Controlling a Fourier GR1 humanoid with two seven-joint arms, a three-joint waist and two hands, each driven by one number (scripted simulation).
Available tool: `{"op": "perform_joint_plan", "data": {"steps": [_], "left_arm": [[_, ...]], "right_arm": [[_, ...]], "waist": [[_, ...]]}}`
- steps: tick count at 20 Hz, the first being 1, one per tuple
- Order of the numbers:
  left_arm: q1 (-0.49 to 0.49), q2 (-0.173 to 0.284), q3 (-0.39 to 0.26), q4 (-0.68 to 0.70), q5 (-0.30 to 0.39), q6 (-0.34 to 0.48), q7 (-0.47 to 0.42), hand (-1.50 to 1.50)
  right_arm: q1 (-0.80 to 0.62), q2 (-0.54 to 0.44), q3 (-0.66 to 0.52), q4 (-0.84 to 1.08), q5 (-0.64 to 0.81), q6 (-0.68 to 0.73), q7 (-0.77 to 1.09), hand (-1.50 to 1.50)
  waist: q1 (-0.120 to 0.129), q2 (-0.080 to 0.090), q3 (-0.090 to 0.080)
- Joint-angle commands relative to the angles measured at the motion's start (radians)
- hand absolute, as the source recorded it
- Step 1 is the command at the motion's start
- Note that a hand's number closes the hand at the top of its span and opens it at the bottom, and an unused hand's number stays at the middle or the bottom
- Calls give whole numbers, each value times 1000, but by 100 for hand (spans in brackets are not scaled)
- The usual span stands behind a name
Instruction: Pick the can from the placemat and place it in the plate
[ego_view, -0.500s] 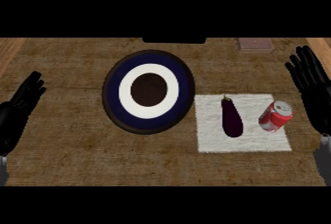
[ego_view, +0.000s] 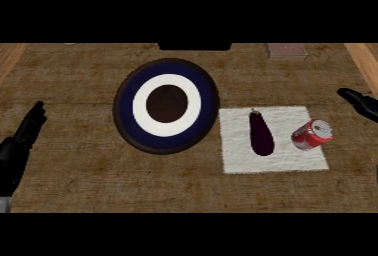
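On the placemat, at its right edge beside the eggplant, the can is seen standing upright, silver top aimed up. The right hand, fingers together, is held above-right; a side grasp across the body is advised. The left hand is rested open, far left of the plate

Glossy metal can on rough cloth placemat — coarse wooden counter.
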Motion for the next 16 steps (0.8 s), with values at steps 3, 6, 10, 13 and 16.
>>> {"op": "perform_joint_plan", "data": {"steps": [3, 6, 10, 13, 16], "left_arm": [[50, -60, -35, 52, -50, 32, -91, 0], [68, -78, -26, 72, -66, 39, -146, 0], [46, -96, -17, 135, -99, 34, -163, 0], [45, -82, -16, 91, -91, 30, -120, 0], [90, -91, -12, 91, -74, 18, -159, 0]], "right_arm": [[27, 196, 35, -116, 236, -416, -93, -150], [119, 291, 123, -254, 322, -507, -96, -150], [224, 174, 245, -397, 447, -398, 193, -150], [255, 86, 284, -402, 500, -294, 378, -150], [278, -1, 291, -385, 539, -187, 536, -150]], "waist": [[-7, -6, 1], [-11, -7, 3], [-13, -5, 3], [-17, -6, 1], [-8, -5, 0]]}}
